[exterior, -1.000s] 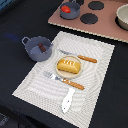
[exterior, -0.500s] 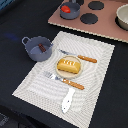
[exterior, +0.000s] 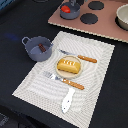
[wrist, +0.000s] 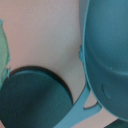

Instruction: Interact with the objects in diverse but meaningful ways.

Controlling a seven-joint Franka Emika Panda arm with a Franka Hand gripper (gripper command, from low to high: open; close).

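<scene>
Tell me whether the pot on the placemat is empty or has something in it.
Not empty. The pot stands upright at the placemat's corner, and a brown sausage lies inside it, seen through the open top.

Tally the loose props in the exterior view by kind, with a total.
Pots: 3, one near the mat, two on the stove
Bread loaf: 1
Plate: 1
Tomato: 1
Sausage: 1
Orange-handled cutlery: 2, and
White utensil: 1
Total: 10
</scene>
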